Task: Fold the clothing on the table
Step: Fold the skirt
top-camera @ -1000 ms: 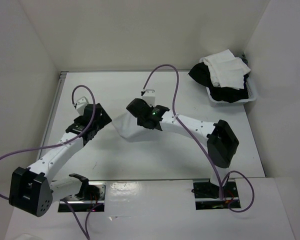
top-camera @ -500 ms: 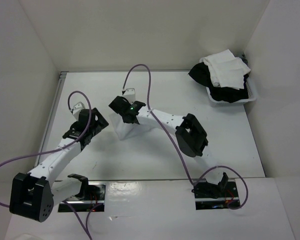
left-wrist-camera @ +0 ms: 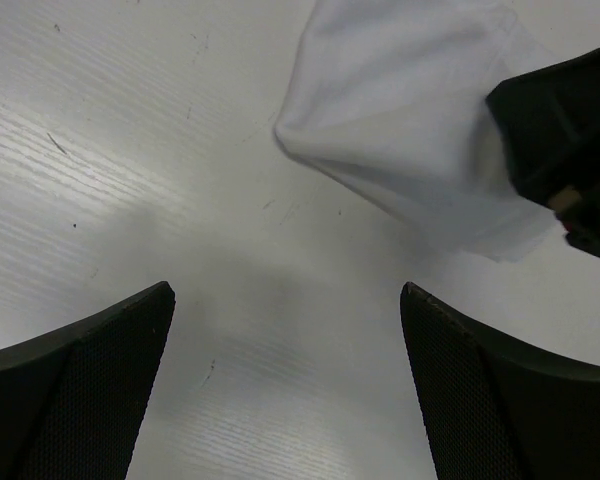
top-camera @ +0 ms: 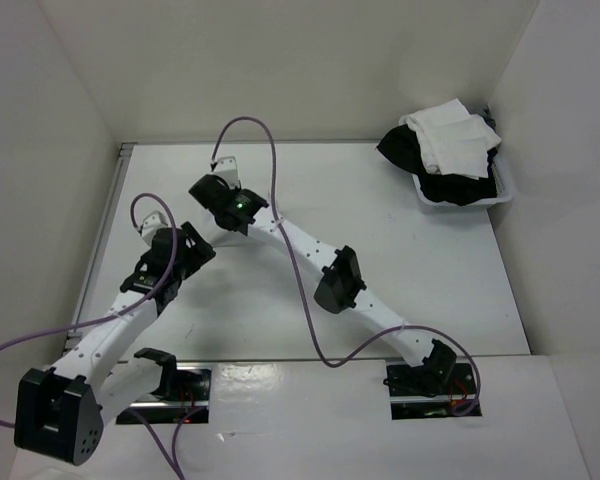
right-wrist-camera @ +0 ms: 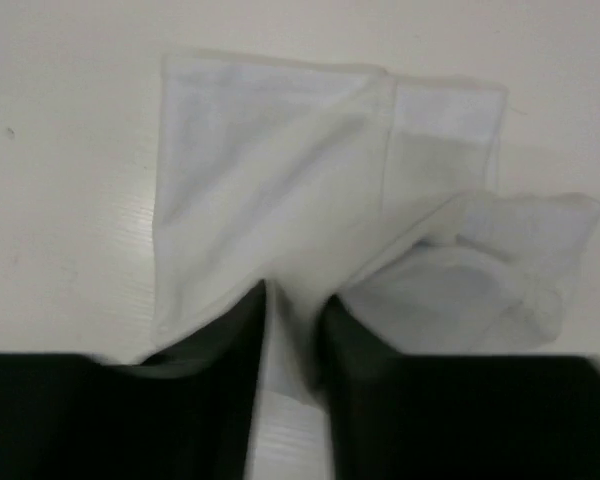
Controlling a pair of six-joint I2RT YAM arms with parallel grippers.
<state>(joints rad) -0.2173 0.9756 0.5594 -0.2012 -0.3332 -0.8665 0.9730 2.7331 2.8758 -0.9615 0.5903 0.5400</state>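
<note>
Item: clothing (right-wrist-camera: 280, 190), white, flat on the table (top-camera: 400, 260) toward its far left corner; my left gripper (left-wrist-camera: 287, 292) gaping just beside it; my right gripper (right-wrist-camera: 290, 300) astride a fold, whether pinching I cannot tell.

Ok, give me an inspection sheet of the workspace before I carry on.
Surface: white table, faint scuff marks.
Job's things: clothing lying partly folded, one corner puffed up.
Clutter: bin at the far right corner, heaped with white and black garments.
End effectors: left end effector open, nothing in it; right end effector at the clothing's edge, jaws slightly apart, grip unclear.
Cables: purple cables in loose loops.
Surroundings: white walls on three sides.
</note>
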